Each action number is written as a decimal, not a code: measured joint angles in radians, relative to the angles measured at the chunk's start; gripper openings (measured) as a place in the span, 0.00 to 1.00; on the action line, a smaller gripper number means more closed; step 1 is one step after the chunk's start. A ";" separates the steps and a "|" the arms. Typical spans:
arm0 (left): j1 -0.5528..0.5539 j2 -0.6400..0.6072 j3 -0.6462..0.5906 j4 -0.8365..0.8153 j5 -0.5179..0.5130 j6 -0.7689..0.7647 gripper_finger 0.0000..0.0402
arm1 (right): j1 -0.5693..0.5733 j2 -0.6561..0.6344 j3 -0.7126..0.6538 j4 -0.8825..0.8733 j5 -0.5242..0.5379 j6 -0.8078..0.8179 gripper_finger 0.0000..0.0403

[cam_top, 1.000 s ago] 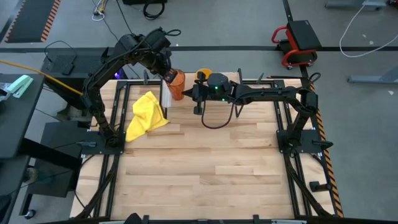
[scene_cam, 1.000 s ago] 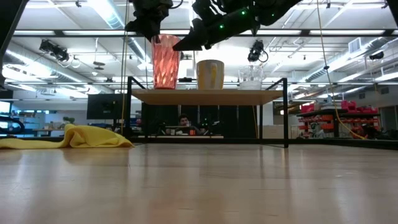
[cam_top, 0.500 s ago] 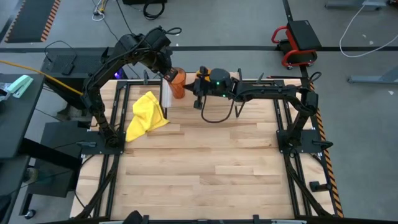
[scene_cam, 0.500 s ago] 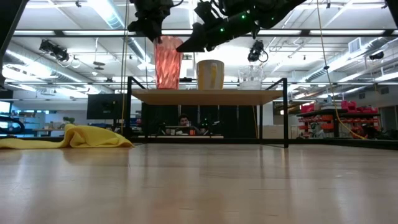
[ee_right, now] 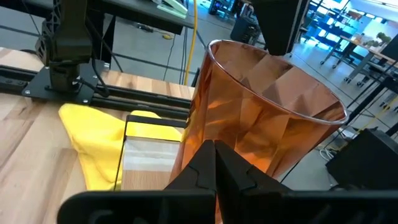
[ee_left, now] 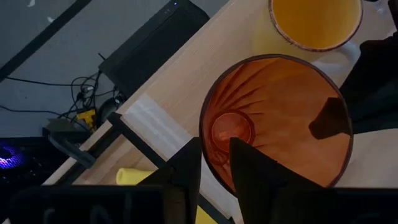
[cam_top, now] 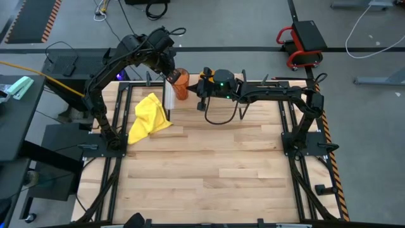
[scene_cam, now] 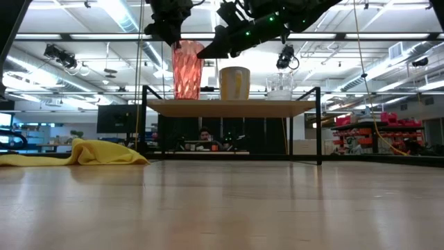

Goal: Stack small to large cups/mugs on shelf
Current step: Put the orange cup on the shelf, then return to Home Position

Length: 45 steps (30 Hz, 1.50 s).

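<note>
The brown-orange ribbed tumbler [scene_cam: 186, 69] stands upright at the left end of the shelf [scene_cam: 229, 107], its base at the board. My left gripper [ee_left: 214, 146] comes down on its rim from above. My right gripper [ee_right: 210, 146], shut, points level at the tumbler's wall [ee_right: 249, 124] from the mug's side. The mug [scene_cam: 235, 83] stands on its base mid-shelf, and the clear cup [scene_cam: 279, 87] stands right of it. In the high view my right arm covers most of both. My left gripper is part open around the tumbler's rim [ee_left: 204, 140], one finger inside and one outside, coming from above and pointing down. The tumbler is upright with its base [scene_cam: 184, 97] at the shelf board. My right gripper's shut tip [scene_cam: 202, 52] is at the tumbler's upper wall; whether it touches, I cannot tell.
A yellow cloth [cam_top: 149, 117] lies on the table left of the shelf, toward the near side. The shelf sits at the table's far edge on thin black legs [scene_cam: 318, 125]. The wide wooden tabletop [cam_top: 209, 171] stretches toward the near edge.
My right gripper has moved toward the table's far edge and closer to the tumbler, staying shut. My left gripper has stayed part open around the tumbler's rim.
</note>
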 joint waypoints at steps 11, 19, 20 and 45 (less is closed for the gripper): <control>0.006 -0.081 0.000 -0.001 -0.094 0.003 0.23 | 0.008 -0.005 0.000 -0.030 0.037 0.001 0.01; -0.014 -0.189 0.001 -0.061 -0.109 -0.068 0.20 | 0.062 -0.113 0.000 -0.207 0.084 0.001 0.01; -0.021 -0.197 0.001 -0.078 -0.112 -0.077 0.20 | 0.076 -0.140 0.000 -0.233 0.094 0.004 0.01; -0.581 -0.250 0.000 -0.123 -0.294 -0.273 0.17 | 0.492 -0.661 -0.087 -0.771 0.220 0.481 0.01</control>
